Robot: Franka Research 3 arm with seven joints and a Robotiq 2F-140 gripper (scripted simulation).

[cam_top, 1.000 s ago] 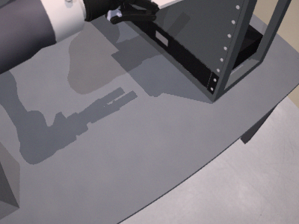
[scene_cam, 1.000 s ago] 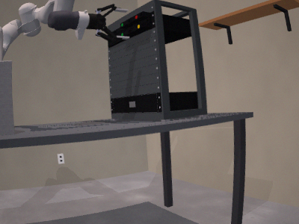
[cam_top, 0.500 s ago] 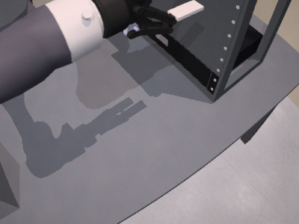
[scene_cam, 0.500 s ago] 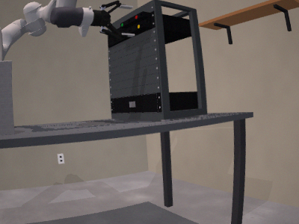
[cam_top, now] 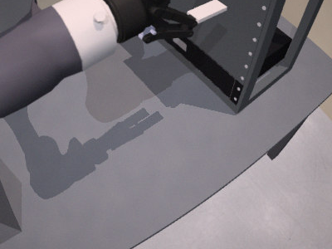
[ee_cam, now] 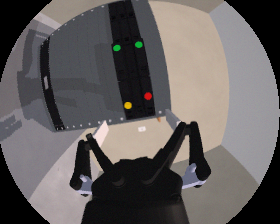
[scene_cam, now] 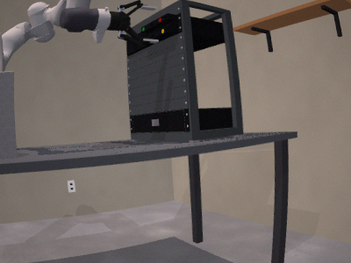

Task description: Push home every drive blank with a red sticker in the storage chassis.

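Observation:
The dark rack (scene_cam: 180, 70) stands on the table, also in the overhead view (cam_top: 249, 37). Its black storage chassis (scene_cam: 154, 26) sits at the top. In the wrist view the chassis front (ee_cam: 133, 72) carries two green stickers (ee_cam: 116, 47) (ee_cam: 139, 45), a yellow sticker (ee_cam: 128, 105) and a red sticker (ee_cam: 148, 96). The side view shows the red (scene_cam: 160, 19), the yellow (scene_cam: 162, 31) and one green sticker (scene_cam: 143, 28). My gripper (scene_cam: 151, 23) (cam_top: 178, 22) (ee_cam: 135, 120) is open and empty, close in front of the chassis. I cannot tell whether it touches a blank.
A black panel (scene_cam: 160, 122) fills the rack's bottom slot, grey blank plates above it. The arm's grey pedestal (scene_cam: 6, 114) stands at the table's left. A wooden wall shelf (scene_cam: 290, 15) hangs behind the rack to the right.

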